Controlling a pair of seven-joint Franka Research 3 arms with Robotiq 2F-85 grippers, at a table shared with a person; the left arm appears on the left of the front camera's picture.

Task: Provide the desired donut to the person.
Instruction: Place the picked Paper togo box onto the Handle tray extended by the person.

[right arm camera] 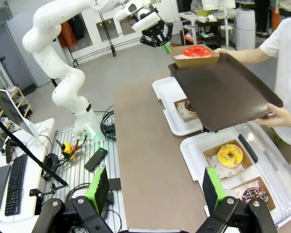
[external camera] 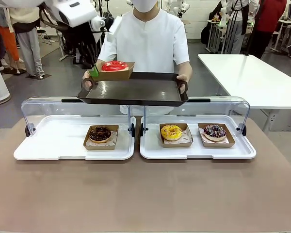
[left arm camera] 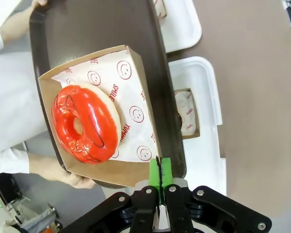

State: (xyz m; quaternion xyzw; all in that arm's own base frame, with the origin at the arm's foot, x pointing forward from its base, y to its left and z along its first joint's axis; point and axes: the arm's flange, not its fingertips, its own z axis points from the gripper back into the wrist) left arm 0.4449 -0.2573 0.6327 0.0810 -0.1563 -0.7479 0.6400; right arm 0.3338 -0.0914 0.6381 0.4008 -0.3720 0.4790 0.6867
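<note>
L fingers (left arm camera: 167, 170) clenched on box (left arm camera: 106, 175) rim, red donut (left arm camera: 94, 116) just beyond; R fingers (right arm camera: 98, 187) released.

Brown table (external camera: 145, 194) spans near side. Two white trays side by side along far edge, clear lids raised behind. Left tray (external camera: 53, 141): chocolate donut (external camera: 100, 133) in paper boat at right end. Right tray (external camera: 194, 151): yellow donut (external camera: 171, 131) left, dark sprinkled donut (external camera: 214, 131) right, each in paper boat. Dark tray (external camera: 136, 90) held above far edge, with carton (external camera: 117, 74) and red donut (external camera: 115, 65) at far-left corner.
</note>
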